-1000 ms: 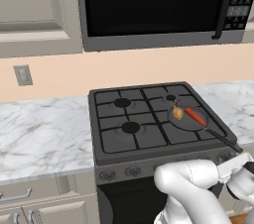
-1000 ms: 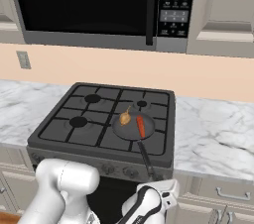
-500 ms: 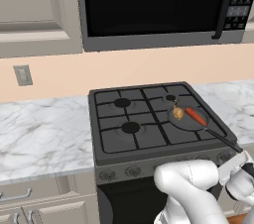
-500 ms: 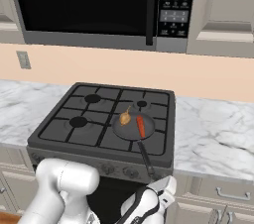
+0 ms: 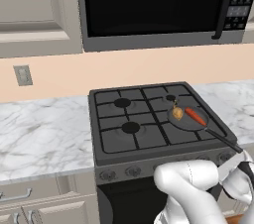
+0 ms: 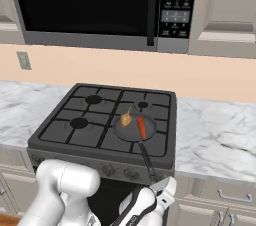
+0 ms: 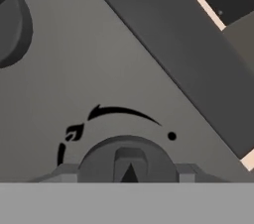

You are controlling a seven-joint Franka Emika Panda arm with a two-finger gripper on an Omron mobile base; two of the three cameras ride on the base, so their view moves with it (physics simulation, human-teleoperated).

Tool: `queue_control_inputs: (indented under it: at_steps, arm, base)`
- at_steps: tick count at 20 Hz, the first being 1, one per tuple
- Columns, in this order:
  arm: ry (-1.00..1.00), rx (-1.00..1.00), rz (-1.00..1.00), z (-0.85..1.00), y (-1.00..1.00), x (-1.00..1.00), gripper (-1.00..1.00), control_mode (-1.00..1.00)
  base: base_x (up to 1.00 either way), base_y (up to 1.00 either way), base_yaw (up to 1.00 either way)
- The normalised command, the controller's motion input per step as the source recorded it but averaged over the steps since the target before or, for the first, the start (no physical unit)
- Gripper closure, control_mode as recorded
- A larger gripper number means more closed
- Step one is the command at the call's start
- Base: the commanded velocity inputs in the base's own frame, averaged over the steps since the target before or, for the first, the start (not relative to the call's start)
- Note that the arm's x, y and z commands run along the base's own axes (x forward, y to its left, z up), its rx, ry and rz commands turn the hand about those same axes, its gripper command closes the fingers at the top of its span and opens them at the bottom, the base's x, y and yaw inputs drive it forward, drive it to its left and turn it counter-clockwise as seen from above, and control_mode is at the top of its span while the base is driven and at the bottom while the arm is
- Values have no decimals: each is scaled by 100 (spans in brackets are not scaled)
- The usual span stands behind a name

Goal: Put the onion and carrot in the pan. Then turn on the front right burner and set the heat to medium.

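Grey, and sitting square ahead of the hand (image 7: 129, 181), a burner knob (image 7: 128, 161) on the stove's front panel (image 7: 74, 69) is filling the lower middle of the hand view, with a black flame mark (image 7: 73, 132), a curved arc (image 7: 124, 113) and a dot (image 7: 171, 136) printed around it. The fingers (image 7: 186, 172) are standing on either side of the knob, seemingly clamped on its flanks. The step in hand looks to be the turning of the front right burner's knob. Doing it well is calling for the hand to be keeping its grip centred on the knob's axis and rolling steadily about that axis, stopping partway along the arc and not at its end, since medium heat is wanted. Whether this knob is the one serving the front right burner, I cannot tell for sure.

Up on the stove (image 5: 149, 119), the pan (image 5: 191, 119) is resting over the front right burner, its long handle (image 5: 223, 140) pointing toward the robot. The onion (image 5: 177, 113) and the carrot (image 5: 195, 117) are both lying inside it, just beside each other. Marble countertop (image 5: 44, 134) is flanking the stove on both sides, under a microwave (image 5: 154, 5).
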Motion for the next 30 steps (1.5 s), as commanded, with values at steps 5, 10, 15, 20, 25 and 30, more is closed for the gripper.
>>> queue_control_inputs:
  at_steps: [5,10,15,20,25,30]
  arm:
    - [-5,-36,-4,-41,2,0,100,-100]
    - [-18,-30,0,-58,1,4,100,-100]
    - [-29,-31,0,-35,1,5,100,-100]
    - [-23,-35,0,-19,0,0,100,-100]
    - [-2,-15,0,-14,0,0,100,-100]
    - [0,-13,0,-40,-2,0,100,-100]
  base:
    - [0,0,0]
    - [0,0,0]
    - [0,0,0]
    - [0,0,0]
    - [0,0,0]
    - [0,0,0]
